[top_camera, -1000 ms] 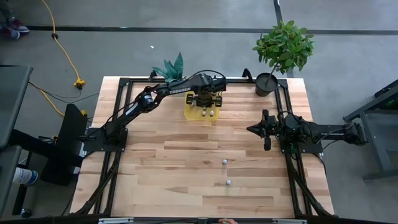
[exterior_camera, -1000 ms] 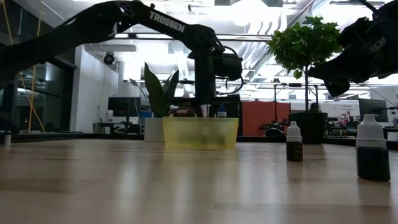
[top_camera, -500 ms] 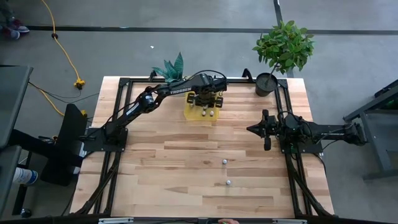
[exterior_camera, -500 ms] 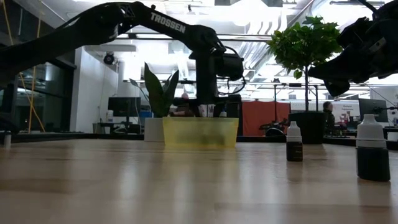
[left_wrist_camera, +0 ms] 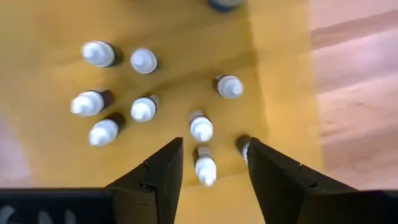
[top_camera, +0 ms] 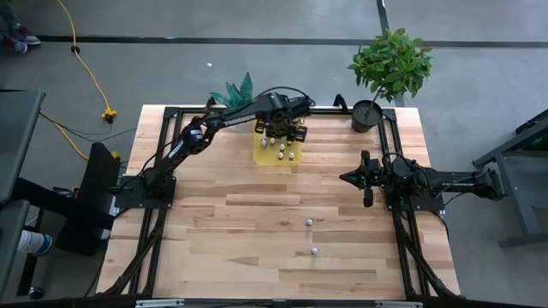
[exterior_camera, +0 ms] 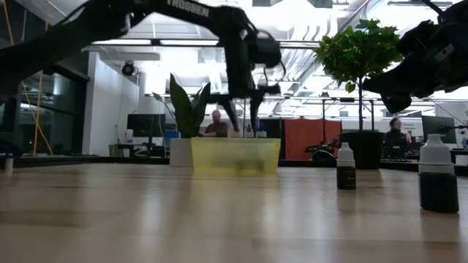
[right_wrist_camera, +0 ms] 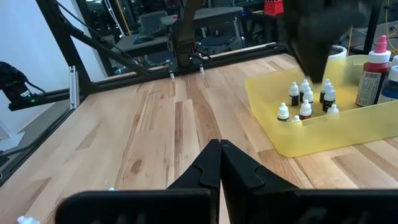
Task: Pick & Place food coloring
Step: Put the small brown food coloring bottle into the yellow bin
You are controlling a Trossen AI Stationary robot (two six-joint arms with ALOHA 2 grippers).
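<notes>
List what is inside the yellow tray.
The left wrist view shows nine small white-capped food coloring bottles standing in the yellow tray; one is partly hidden by the open left end effector above. A dark object at the tray's edge is cut off.

— What do we see of the food coloring?
— A cluster of small white-capped bottles (left_wrist_camera: 143, 109) stands upright in the yellow tray (left_wrist_camera: 280, 74).
— Any elsewhere?
— We count two more (top_camera: 309, 222) upright on the bare wooden table (top_camera: 214, 231), dark-bodied, well apart from the tray.
</notes>
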